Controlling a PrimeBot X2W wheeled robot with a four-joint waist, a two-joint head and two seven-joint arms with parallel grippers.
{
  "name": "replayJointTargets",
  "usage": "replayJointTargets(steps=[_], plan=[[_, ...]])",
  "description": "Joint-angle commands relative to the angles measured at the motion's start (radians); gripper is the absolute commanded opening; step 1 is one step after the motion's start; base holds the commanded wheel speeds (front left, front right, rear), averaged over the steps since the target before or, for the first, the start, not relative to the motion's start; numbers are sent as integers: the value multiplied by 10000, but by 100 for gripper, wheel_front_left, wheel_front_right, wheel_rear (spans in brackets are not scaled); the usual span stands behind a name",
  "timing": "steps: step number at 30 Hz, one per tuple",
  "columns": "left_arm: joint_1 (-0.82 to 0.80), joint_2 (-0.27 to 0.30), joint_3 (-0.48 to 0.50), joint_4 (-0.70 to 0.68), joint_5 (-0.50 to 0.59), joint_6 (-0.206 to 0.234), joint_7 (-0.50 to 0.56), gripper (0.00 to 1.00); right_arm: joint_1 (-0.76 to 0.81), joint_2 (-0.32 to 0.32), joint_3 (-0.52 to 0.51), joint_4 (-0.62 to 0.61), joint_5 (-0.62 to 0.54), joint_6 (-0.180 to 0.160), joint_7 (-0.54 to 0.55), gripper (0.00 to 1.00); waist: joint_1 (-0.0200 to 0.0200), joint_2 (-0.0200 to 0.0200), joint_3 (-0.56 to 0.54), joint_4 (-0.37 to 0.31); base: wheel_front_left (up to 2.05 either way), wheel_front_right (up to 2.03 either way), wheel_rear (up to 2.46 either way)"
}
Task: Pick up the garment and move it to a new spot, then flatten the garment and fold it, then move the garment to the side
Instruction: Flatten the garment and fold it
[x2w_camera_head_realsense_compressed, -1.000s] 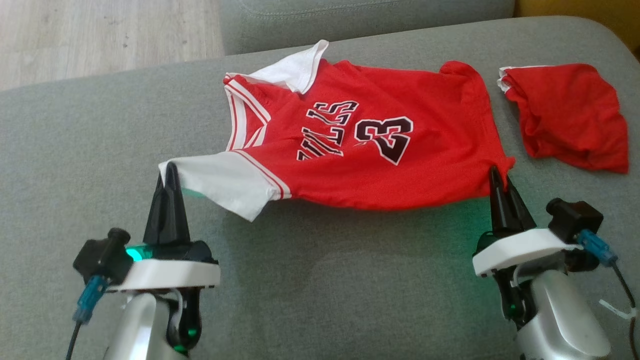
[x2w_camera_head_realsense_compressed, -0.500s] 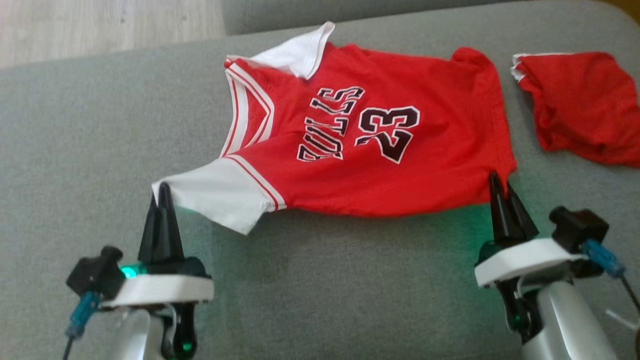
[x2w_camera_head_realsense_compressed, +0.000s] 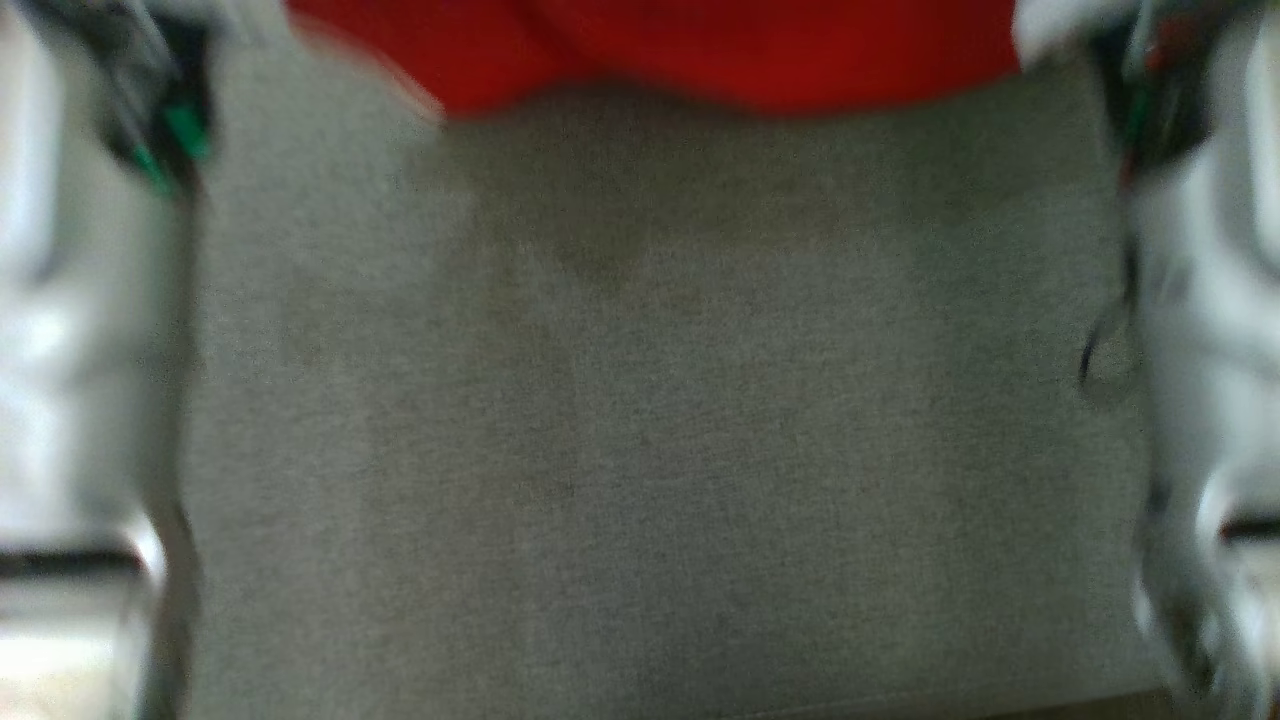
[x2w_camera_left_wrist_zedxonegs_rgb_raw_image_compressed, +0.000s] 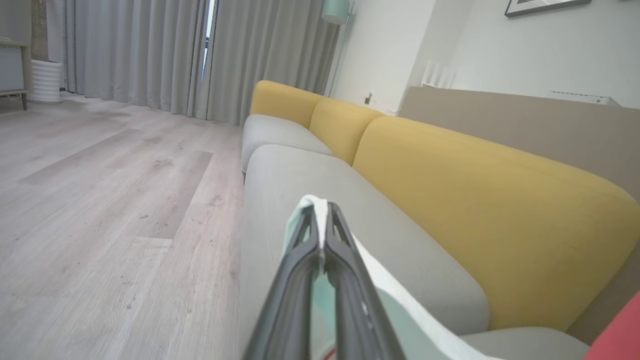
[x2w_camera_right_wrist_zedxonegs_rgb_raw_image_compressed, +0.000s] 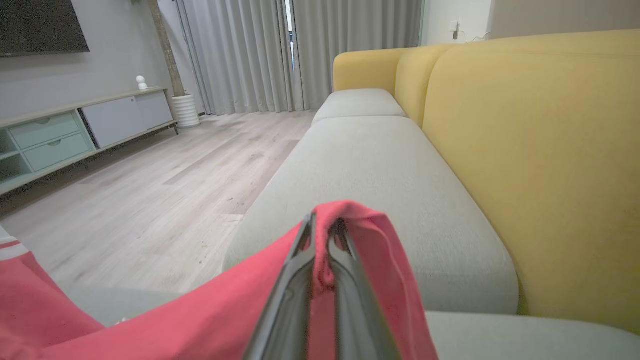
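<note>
Both ends of the garment (x2w_camera_right_wrist_zedxonegs_rgb_raw_image_compressed: 210, 310) are pinched tight: the left gripper (x2w_camera_left_wrist_zedxonegs_rgb_raw_image_compressed: 322, 207) clamps its white sleeve, the right gripper (x2w_camera_right_wrist_zedxonegs_rgb_raw_image_compressed: 325, 220) its red hem, with the cloth stretched between them over the grey sofa cushion (x2w_camera_head_realsense_compressed: 640, 400).

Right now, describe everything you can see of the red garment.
The garment is thin, soft red cloth with a white section. It is held at two places: the left gripper is shut on the white edge, and the right gripper is shut on a red fold that bunches over its tips. In the blurred head view its red edge lies across the top, over the grey sofa seat. Whether it touches the seat cannot be told.
</note>
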Motion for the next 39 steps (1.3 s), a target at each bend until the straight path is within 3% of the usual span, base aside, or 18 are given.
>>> replayJointTargets(steps=[1,5,9,12,17,27,31,34,39], plan=[[-1181,541,377,286,-107,-28,218,0,-1218,99,166,386,145,-7,63,0,-4,0,755,-220,0,0,0],[-4028,739,812,1806,-143,246,-260,0,-4106,65,164,2462,-353,-7,-831,0,-4,0,1148,-345,0,0,0],[-6103,721,1114,2801,28,491,-2009,0,-6086,211,-473,4104,-939,-7,-2646,0,-4,0,1210,-295,0,0,0],[-7034,724,1346,3392,15,475,-3106,0,-6859,287,-892,4900,-1337,-7,-3918,0,-4,0,1132,-218,0,0,0],[-7346,482,1237,3913,-46,81,-3487,0,-7027,346,-1190,5654,-1701,-7,-4342,0,-4,0,1219,58,0,0,0],[-5093,213,-170,3715,-515,-62,-3526,0,-5286,53,-664,6773,-1674,-7,-4359,0,-4,0,1151,672,0,0,0],[-3156,510,-1107,3236,-1020,-64,-3527,0,-4194,-74,30,7727,-1208,-7,-4338,0,-4,0,515,804,0,0,0],[-1647,607,-1475,2925,-2278,-65,-3392,0,-3326,-108,876,8124,-891,-7,-4114,0,-4,0,-100,861,0,0,0],[708,1601,-2605,1765,-3238,-66,-3133,0,-1774,-347,2288,8221,164,-7,-3576,0,-4,0,-1086,976,0,0,0]])
